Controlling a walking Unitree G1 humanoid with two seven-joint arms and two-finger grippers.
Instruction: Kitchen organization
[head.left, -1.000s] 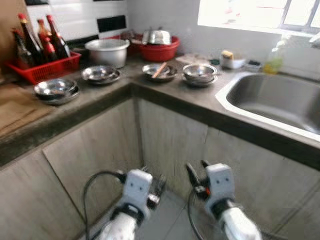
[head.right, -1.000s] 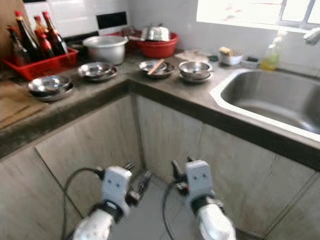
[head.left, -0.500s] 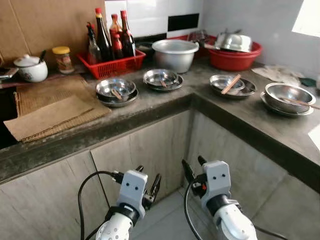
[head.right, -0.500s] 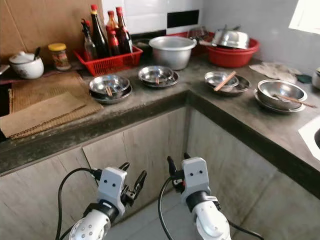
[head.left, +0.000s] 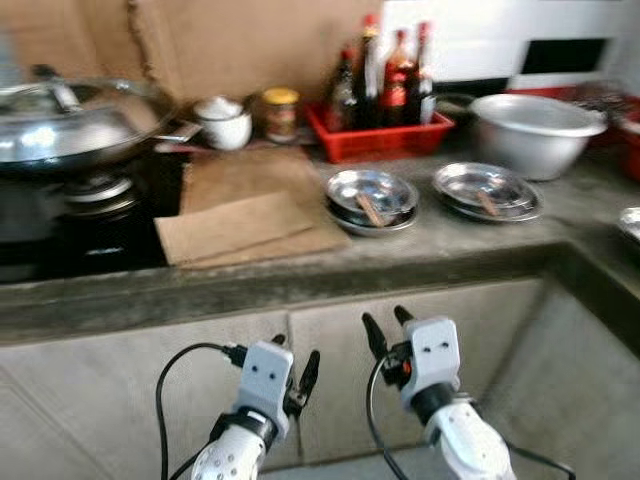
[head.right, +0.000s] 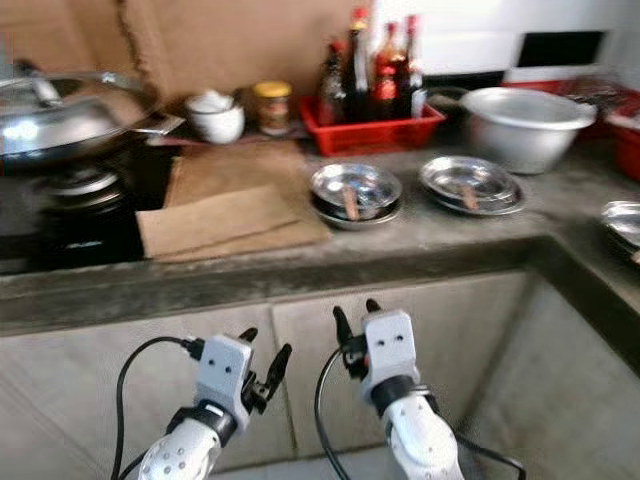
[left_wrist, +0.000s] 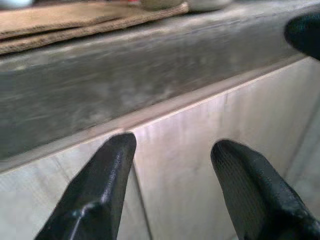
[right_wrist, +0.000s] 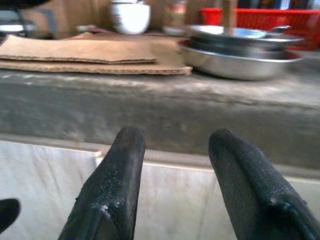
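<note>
The right gripper (head.left: 382, 322) hung below the edge of the dark stone counter (head.left: 300, 285), its two black fingers (right_wrist: 114, 186) parted to a moderate gap and closed on nothing, facing the pale cabinet front (head.left: 380, 350) under the worktop. Just beside it, on the robot's other side, the left gripper (head.left: 297, 362) sat slightly lower, likewise part-open and empty, its fingers (left_wrist: 97, 192) aimed at the same cabinet panel. Both arms appeared drawn in and held low, probably because the robot was only facing up to the counter and had chosen nothing to handle. Above and beyond the right gripper, a stack of steel plates (head.left: 372, 197) with a small wooden utensil lying in it rested near the counter's front edge, and a second stack (head.left: 487, 190) stood further off to that gripper's outer side. Behind these stood a red basket (head.left: 378, 132) packed upright with sauce bottles (head.left: 385, 75), evidently grouped against the wall to stay out of the way, and a large metal bowl (head.left: 538, 130). Above the left gripper lay brown mats (head.left: 245, 210), one partly over the other, with a white lidded pot (head.left: 224, 120) and a jar (head.left: 281, 113) behind them. Well out past the left gripper, a covered wok (head.left: 70, 125) sat on the stove burner (head.left: 85, 195).
</note>
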